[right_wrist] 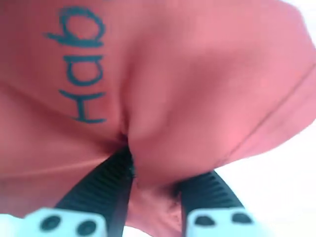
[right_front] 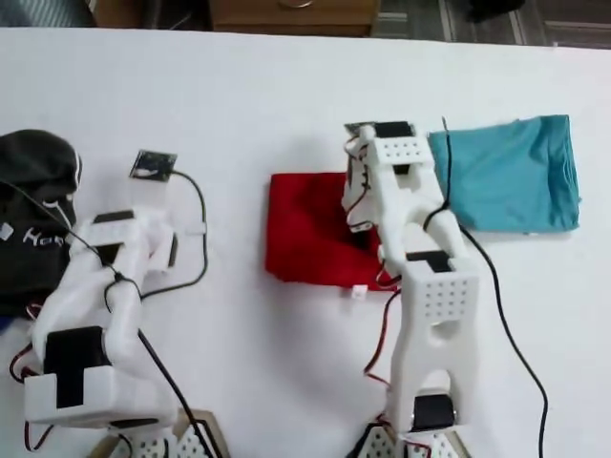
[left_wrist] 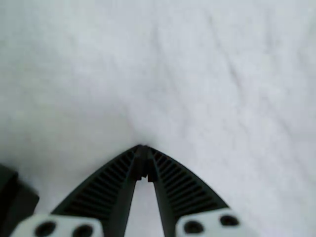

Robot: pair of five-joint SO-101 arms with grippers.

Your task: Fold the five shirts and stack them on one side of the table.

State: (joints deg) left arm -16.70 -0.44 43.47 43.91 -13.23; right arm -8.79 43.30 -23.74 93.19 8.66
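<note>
Soft, light and floppy, the red shirt (right_front: 305, 234) lies centrally on the tabletop (right_front: 239, 86) — the right end effector (right_wrist: 158, 170) has a ridge of it pinched, though a hem corner would likely drag flatter — while the left end effector (left_wrist: 142, 150) is closed, empty.

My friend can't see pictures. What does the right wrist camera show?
Black jaws pinch a fold of the red shirt, which has teal letters printed on it. A bit of white table shows beside it.
</note>
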